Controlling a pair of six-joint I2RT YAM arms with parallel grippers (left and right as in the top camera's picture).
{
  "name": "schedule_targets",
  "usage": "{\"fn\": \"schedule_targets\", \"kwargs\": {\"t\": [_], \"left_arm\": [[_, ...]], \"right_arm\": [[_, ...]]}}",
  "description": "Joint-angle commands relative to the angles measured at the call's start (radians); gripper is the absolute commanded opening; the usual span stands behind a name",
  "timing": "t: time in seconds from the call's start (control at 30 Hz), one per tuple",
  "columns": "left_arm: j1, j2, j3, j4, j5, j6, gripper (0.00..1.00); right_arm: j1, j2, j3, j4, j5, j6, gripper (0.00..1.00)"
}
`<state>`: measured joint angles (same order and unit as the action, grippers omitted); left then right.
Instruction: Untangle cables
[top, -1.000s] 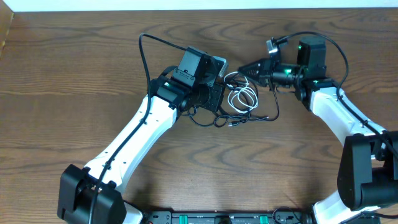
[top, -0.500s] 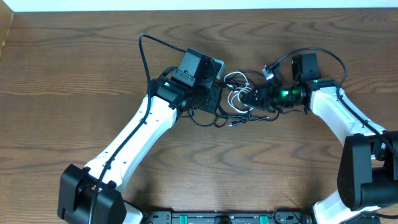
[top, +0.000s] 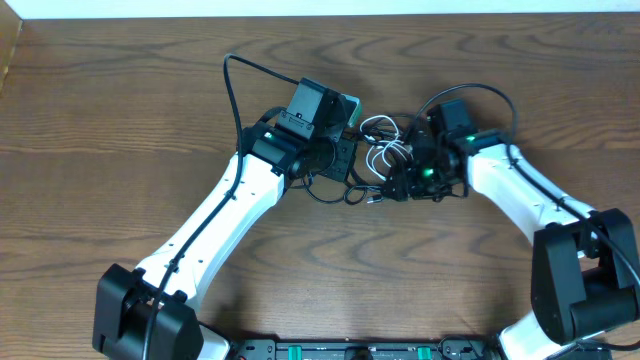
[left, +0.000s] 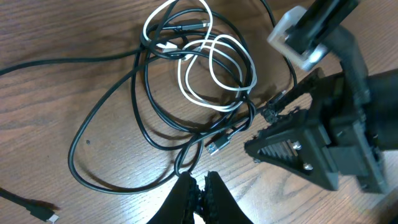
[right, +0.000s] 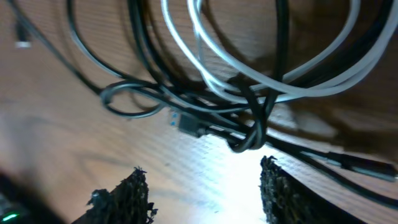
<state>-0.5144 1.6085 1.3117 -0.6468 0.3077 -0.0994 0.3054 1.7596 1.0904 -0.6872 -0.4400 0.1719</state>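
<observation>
The cables lie in one tangle (top: 383, 152) on the wooden table between my two grippers. A white cable (left: 217, 68) loops through several black ones (left: 124, 106). A metal plug (left: 217, 143) pokes out of the knot. My left gripper (left: 199, 182) is shut, with a black loop lying on the table well below its tips. My right gripper (right: 202, 186) stands open, low over the table. A knotted black crossing (right: 249, 134) and a plug (right: 189, 124) sit just ahead of its fingers (right: 124, 196). From above, the right gripper (top: 397, 185) sits at the tangle's lower right edge.
A loose black cable end with a plug (left: 40, 211) lies apart at the lower left. The left arm's own thick wire (top: 230, 85) arches behind its wrist. The table's far edge (top: 320, 14) runs along the top, and the arm bases (top: 350, 350) stand at the front.
My right gripper swung toward the front and down from beside the tangle onto its lower right edge, and its jaws went from shut to open. The left arm stayed put.
</observation>
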Motion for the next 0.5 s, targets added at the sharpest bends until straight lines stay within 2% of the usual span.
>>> {"fn": "schedule_targets", "kwargs": {"t": [0.0,0.1,0.13,0.17,0.33,0.47], "left_arm": [[-0.002,0.006,0.014,0.0,-0.035,0.02,0.08],[-0.002,0.006,0.014,0.0,-0.061,0.02,0.09],[-0.002,0.006,0.014,0.0,-0.064,0.02,0.17],[-0.002,0.006,0.014,0.0,-0.066,0.02,0.17],[-0.002,0.006,0.014,0.0,-0.066,0.02,0.43],[-0.002,0.006,0.014,0.0,-0.066,0.02,0.54]], "right_arm": [[0.03,-0.001,0.005,0.016,0.158,-0.019,0.53],[0.043,-0.001,0.005,0.032,0.221,-0.001,0.52],[0.045,0.002,0.005,0.037,0.249,0.008,0.53],[0.045,0.005,0.005,0.042,0.255,0.007,0.52],[0.057,0.041,0.005,0.077,0.239,0.01,0.48],[0.067,0.077,0.005,0.082,0.208,0.011,0.47]]}}
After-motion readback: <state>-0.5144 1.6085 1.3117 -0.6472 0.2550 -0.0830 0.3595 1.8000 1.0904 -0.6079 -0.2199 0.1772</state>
